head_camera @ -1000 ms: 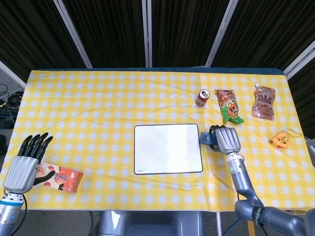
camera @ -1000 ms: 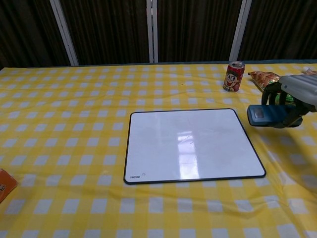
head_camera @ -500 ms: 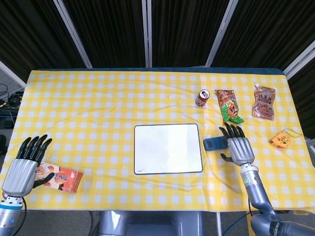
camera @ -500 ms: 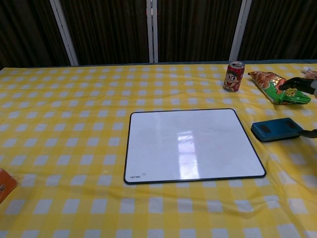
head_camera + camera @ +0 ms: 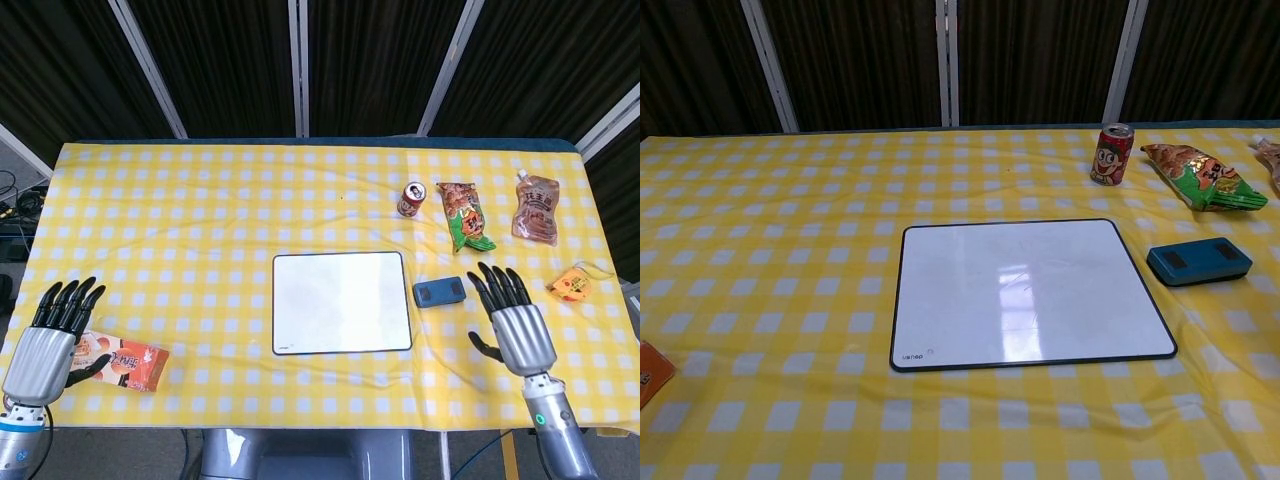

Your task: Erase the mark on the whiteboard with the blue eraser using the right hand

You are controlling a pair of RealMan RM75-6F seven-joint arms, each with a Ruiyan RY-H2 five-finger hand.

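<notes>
The whiteboard (image 5: 340, 302) (image 5: 1030, 292) lies flat in the middle of the yellow checked table, its surface white with a small logo and a few faint marks visible. The blue eraser (image 5: 440, 292) (image 5: 1198, 261) lies on the cloth just right of the board. My right hand (image 5: 515, 320) is open, fingers spread, to the right of and nearer than the eraser, apart from it. My left hand (image 5: 50, 335) is open at the near left corner, beside an orange snack packet (image 5: 122, 362). Neither hand appears in the chest view.
A red drink can (image 5: 411, 199) (image 5: 1111, 154) stands behind the board. A green-orange snack bag (image 5: 464, 215) (image 5: 1202, 177), a brown pouch (image 5: 535, 207) and a small yellow-orange item (image 5: 571, 285) lie at the right. The orange packet's corner (image 5: 650, 372) shows at the near left.
My right hand set the eraser down beside the board, let go, opened and drew back toward the near right, leaving the chest view. The left hand barely shifted.
</notes>
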